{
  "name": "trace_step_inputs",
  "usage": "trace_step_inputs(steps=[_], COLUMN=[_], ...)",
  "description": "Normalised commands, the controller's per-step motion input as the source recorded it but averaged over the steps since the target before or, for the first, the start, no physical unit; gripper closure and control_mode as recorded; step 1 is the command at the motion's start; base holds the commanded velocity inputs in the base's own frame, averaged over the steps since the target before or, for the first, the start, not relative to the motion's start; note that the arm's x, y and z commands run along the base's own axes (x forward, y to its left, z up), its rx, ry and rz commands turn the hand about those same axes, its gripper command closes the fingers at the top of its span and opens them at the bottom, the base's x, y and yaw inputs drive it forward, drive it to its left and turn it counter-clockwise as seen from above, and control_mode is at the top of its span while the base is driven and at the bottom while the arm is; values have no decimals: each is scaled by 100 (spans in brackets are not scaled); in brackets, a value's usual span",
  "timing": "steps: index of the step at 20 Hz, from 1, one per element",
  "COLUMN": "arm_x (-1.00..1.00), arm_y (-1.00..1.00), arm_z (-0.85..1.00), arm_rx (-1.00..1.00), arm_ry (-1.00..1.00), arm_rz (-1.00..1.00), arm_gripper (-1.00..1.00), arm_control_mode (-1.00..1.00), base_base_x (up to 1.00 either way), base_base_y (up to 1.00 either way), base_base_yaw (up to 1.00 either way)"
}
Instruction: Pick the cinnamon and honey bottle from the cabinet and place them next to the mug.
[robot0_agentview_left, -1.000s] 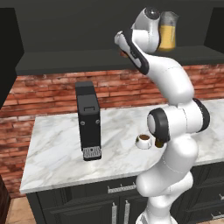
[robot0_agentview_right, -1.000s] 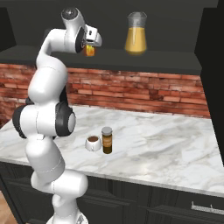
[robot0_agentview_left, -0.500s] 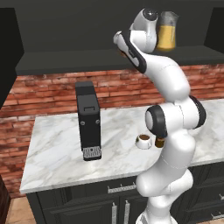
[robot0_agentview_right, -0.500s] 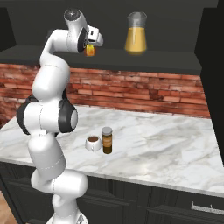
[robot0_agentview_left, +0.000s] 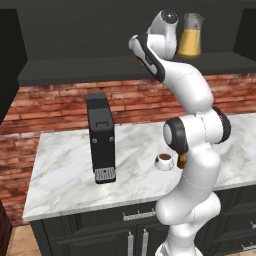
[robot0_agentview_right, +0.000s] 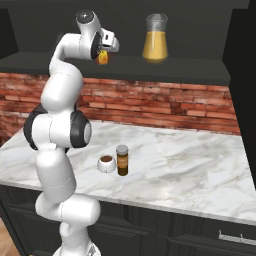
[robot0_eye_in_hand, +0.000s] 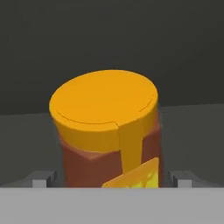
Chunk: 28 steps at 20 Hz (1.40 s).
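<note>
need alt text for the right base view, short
A white robot arm reaches up to a dark shelf, its pincer at a small honey bottle. A pitcher of orange liquid stands farther right; below, a mug and cinnamon jar sit together on a marble counter.

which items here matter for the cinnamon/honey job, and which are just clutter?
Job items:
- honey bottle, on the cabinet shelf, between the pincer fingers
- cinnamon, on the counter beside the mug

Clutter:
- glass pitcher of orange liquid on the shelf
- black coffee machine on the counter
</note>
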Motion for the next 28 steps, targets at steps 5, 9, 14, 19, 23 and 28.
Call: trace_step_inputs(steps=[5, 9, 14, 19, 23, 28], arm_x=[11, 0, 0, -22, -80, -97], arm_y=[0, 0, 0, 0, -9, -15], arm_z=[0, 0, 0, 0, 0, -1], arm_rx=[0, 0, 0, 0, 1, 1], arm_ry=[0, 0, 0, 0, -3, -6], arm_rz=[0, 0, 0, 0, 0, 0], arm_gripper=[-100, 100, 100, 100, 100, 100], arm_control_mode=[-100, -100, -100, -100, -100, -100], base_base_x=[0, 0, 0, 0, 0, 0], base_base_y=[0, 0, 0, 0, 0, 0], base_base_yaw=[0, 0, 0, 0, 0, 0])
